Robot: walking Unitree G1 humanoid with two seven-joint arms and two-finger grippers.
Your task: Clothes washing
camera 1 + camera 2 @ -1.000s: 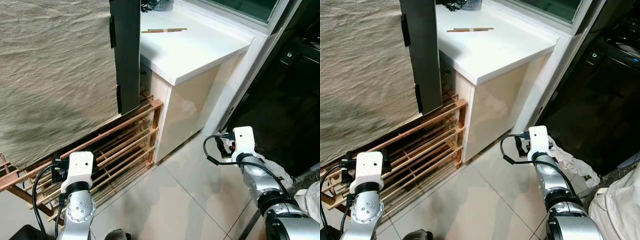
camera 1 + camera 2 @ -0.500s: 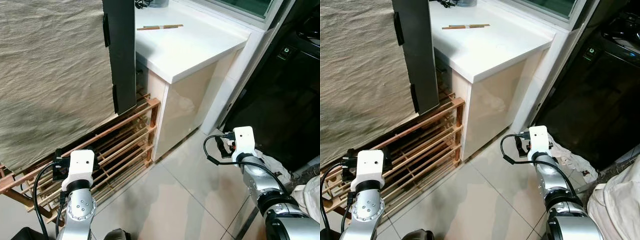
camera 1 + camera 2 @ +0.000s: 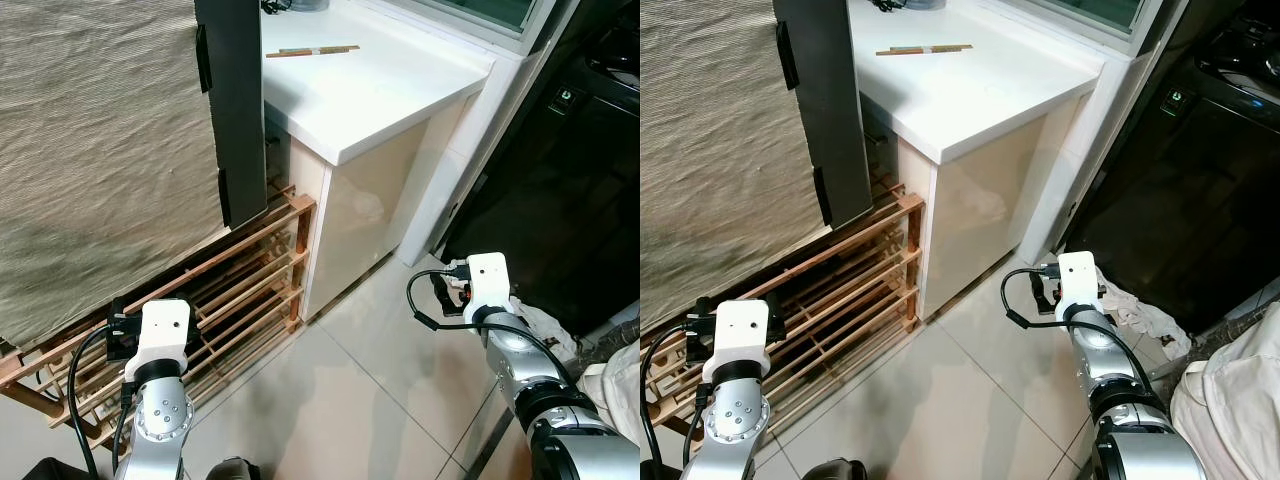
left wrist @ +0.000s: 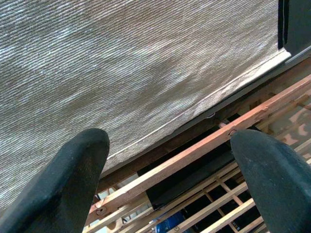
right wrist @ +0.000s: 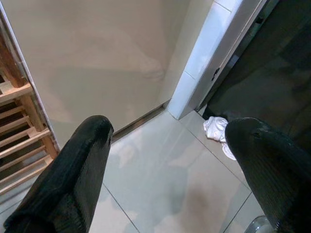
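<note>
Now | view shifted vs prior | both claws spread, empty, unmoved

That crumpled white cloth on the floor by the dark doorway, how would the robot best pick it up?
Probably from above, pinching a raised fold of the white cloth. It lies bunched on the tiles, so its crumples give the open right gripper something to close on; flat edges would slip.

A pale tiled floor (image 3: 340,400) is seen under both grippers. A white crumpled cloth (image 5: 216,133) is left on it, ahead of the right gripper (image 5: 170,160), by the dark machine (image 3: 1180,200). A wooden slat rack (image 3: 240,290) is stood on the floor ahead of the left gripper (image 4: 170,179). Sticks (image 3: 305,50) are laid on the white counter top (image 3: 380,90), far ahead.
</note>
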